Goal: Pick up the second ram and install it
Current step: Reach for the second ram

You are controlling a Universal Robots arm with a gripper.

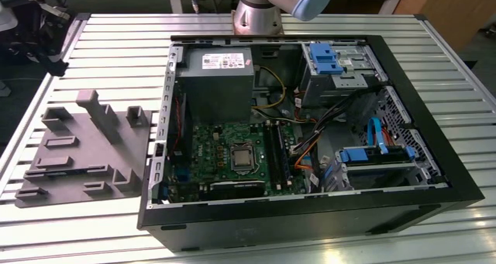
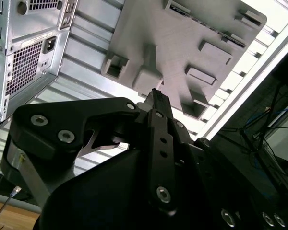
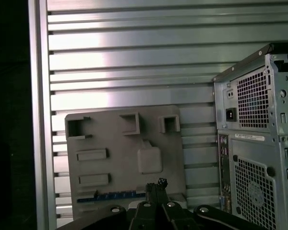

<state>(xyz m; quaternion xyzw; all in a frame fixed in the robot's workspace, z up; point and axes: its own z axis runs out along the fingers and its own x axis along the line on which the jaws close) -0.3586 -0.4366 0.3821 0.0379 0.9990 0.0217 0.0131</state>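
Second ram [image 3: 116, 195], as best we could tell, was the thin dark strip w/ blue marks in an edge slot of the gray holder [image 3: 110, 139] in the first wrist view, just ahead of the gripper [image 3: 158, 184], whose tips met w/ nothing b/w them. Exterior view looked into the open PC case [image 1: 310, 217] at its green motherboard [image 1: 225, 148], whereas both wrist views faced mainly the holder, w/ the case's vented back at one side. We counted 1 arm [image 1: 259, 11], 1 holder, 1 case, on a slatted metal table [image 1: 116, 38] w/ dark equipment [image 1: 35, 17] at the exterior view's left.
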